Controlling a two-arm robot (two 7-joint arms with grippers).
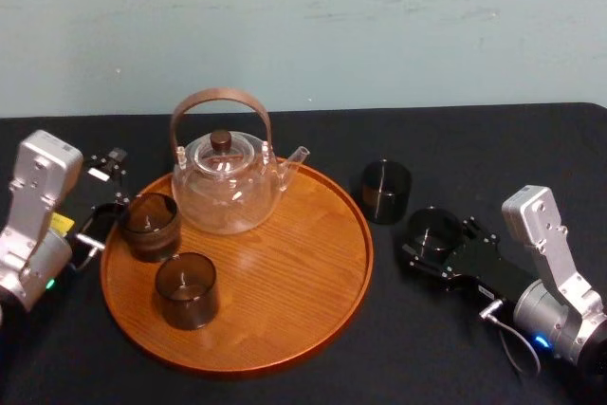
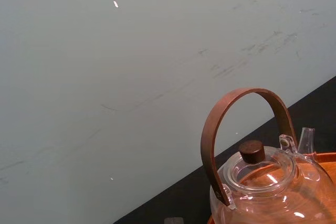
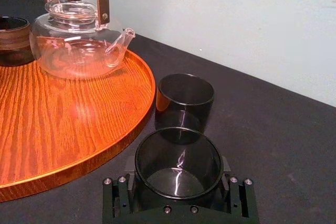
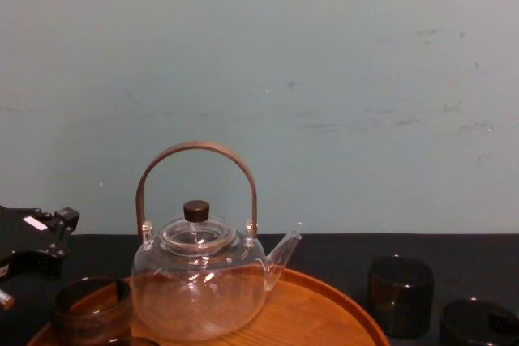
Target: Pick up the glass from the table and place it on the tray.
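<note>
The round wooden tray holds a clear glass teapot and two dark glasses. Right of the tray, a dark glass sits low over the black table between the fingers of my right gripper, which is shut on it. Another dark glass stands free on the table just beyond it. My left gripper is shut at the tray's left rim, beside the far glass on the tray.
The teapot's brown arched handle rises well above the tray. A black cloth covers the table up to a pale wall. Bare cloth lies in front of and to the right of the tray.
</note>
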